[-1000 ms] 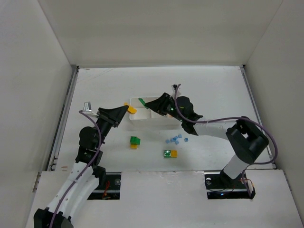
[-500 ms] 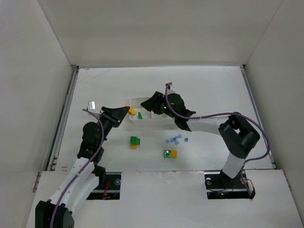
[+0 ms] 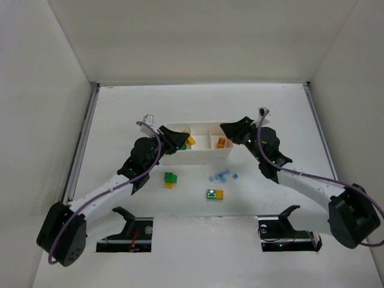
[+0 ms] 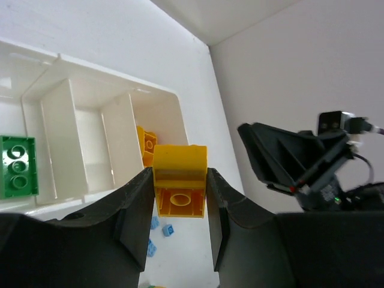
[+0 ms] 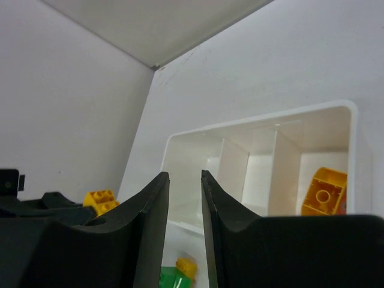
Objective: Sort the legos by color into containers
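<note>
The white three-compartment tray (image 3: 198, 157) lies mid-table. My left gripper (image 3: 185, 141) is shut on a yellow brick (image 3: 190, 140) and holds it over the tray's left part; the left wrist view shows the brick (image 4: 180, 189) clamped between both fingers. A green brick (image 3: 180, 147) lies in the left compartment (image 4: 18, 167). A yellow brick (image 3: 221, 142) lies in the right compartment (image 5: 324, 192). My right gripper (image 3: 227, 128) hovers at the tray's far right corner, its jaws slightly apart and empty (image 5: 185, 180).
On the table in front of the tray are a green-and-yellow stack (image 3: 171, 179), a green-and-yellow pair (image 3: 215, 194) and several tiny light blue bricks (image 3: 222, 176). White walls enclose the table on three sides.
My left gripper carried the yellow brick rightward over the tray. My right gripper let go of the green brick in the left compartment and drew back to the right.
</note>
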### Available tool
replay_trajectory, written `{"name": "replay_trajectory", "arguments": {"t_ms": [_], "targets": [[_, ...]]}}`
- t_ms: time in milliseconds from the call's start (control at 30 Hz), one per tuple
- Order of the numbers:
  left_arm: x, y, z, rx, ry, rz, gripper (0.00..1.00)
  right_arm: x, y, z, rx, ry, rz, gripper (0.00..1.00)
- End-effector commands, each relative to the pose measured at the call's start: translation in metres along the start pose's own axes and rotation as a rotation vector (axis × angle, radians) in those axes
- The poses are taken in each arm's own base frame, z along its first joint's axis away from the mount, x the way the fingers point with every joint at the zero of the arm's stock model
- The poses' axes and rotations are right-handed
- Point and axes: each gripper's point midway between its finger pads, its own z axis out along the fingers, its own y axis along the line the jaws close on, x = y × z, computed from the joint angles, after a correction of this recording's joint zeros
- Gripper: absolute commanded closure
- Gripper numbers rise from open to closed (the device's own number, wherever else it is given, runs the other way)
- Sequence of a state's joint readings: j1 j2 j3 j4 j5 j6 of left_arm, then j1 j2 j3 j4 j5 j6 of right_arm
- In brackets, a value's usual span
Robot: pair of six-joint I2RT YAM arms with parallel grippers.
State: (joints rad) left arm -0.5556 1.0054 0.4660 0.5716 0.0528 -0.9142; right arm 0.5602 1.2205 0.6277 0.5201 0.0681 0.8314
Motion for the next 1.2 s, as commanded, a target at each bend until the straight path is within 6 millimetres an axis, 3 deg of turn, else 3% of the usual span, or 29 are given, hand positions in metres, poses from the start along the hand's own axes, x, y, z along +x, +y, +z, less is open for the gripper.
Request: {"name": "replay_trajectory", "arguments": {"t_ms": [0,200,467,800,1167], "targets": [[-0.016,-0.027,0.023,0.032,-0.086,0.155,0.85,-0.004,-0.009,-0.018,0.028,-0.024,-0.077,0.63],[0.006,-0.024,0.062,-0.020,-0.033,0.281,0.85,-0.003,-0.022,-0.031,0.055,-0.044,-0.126,0.57],[0.011,-0.025,0.073,-0.033,-0.030,0.288,0.84,-0.009,-0.024,-0.040,0.054,-0.071,-0.144,0.55],[0.073,-0.043,0.117,0.009,0.109,0.288,0.83,-0.022,-0.047,-0.043,0.135,-0.124,-0.136,0.50],[0.084,-0.034,0.141,-0.019,0.123,0.289,0.75,-0.025,-0.053,-0.045,0.153,-0.136,-0.126,0.42]]}}
